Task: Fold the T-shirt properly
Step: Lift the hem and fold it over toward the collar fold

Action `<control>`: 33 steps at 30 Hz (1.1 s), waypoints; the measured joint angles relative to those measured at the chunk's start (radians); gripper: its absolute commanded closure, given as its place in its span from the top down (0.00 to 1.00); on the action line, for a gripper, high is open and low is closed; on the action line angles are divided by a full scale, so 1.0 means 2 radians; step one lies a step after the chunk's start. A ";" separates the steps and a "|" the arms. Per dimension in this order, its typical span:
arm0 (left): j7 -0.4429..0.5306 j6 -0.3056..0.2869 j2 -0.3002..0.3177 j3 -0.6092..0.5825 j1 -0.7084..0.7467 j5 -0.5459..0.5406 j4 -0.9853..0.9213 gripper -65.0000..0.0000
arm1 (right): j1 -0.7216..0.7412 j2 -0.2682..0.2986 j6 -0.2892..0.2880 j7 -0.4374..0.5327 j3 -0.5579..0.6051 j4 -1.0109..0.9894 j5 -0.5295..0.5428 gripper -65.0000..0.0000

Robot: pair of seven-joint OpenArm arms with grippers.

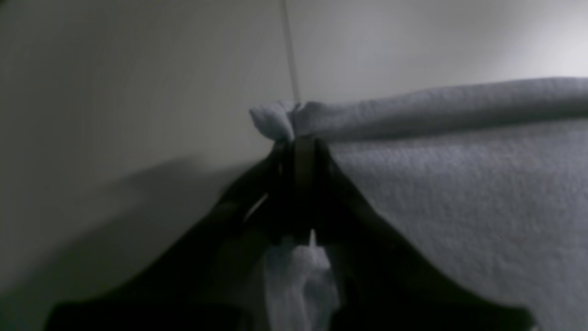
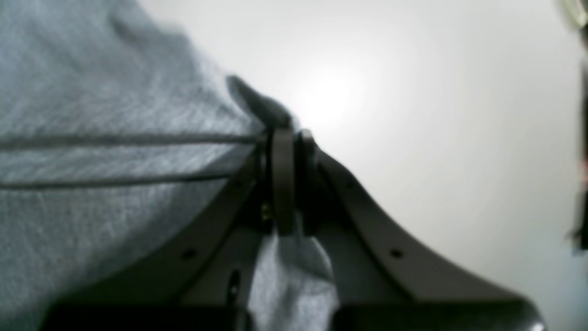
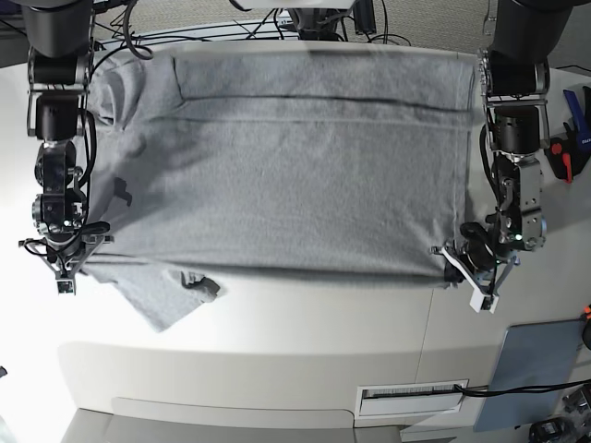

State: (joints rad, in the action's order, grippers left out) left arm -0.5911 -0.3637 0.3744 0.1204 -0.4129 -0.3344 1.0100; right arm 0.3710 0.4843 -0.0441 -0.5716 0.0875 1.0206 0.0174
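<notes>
The heather-grey T-shirt [image 3: 295,175] lies spread wide across the white table [image 3: 305,323], plain side up, with a folded band along its far edge. One sleeve [image 3: 162,295] sticks out at the near left. My left gripper [image 3: 454,266] is at the shirt's near right corner; in the left wrist view it [image 1: 301,143] is shut on a pinch of the T-shirt [image 1: 459,193]. My right gripper [image 3: 76,251] is at the near left edge; the right wrist view shows it [image 2: 287,134] shut on the T-shirt [image 2: 92,161], with cloth bunched between the fingers.
A flat grey-blue panel [image 3: 536,374] lies at the near right of the table. Blue and red tools [image 3: 571,138] sit at the right edge. Cables [image 3: 277,28] run along the back. A seam [image 3: 427,323] crosses the tabletop near the left gripper.
</notes>
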 measured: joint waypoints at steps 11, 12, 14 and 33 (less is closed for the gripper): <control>-0.033 0.003 0.028 0.000 0.083 -0.042 0.122 0.00 | -0.106 0.017 0.030 -0.021 -0.035 0.159 -0.025 0.00; -0.033 0.006 0.028 0.001 0.093 -0.043 0.129 0.00 | -0.118 0.017 0.029 -0.022 -0.045 0.172 -0.025 0.00; -0.033 0.010 0.027 0.010 0.112 -0.045 0.142 0.00 | -0.142 0.017 0.030 -0.027 -0.063 0.197 -0.025 0.00; -0.072 -0.048 0.026 0.130 0.280 -0.128 0.242 0.00 | -0.337 0.017 0.044 -0.074 -0.141 0.378 -0.045 0.00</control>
State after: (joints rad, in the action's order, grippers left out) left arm -0.7353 -0.4603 0.4263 0.3801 0.1467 -0.5907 1.4940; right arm -0.3035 0.5182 0.0444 -0.7200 -0.1951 1.7771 -0.0719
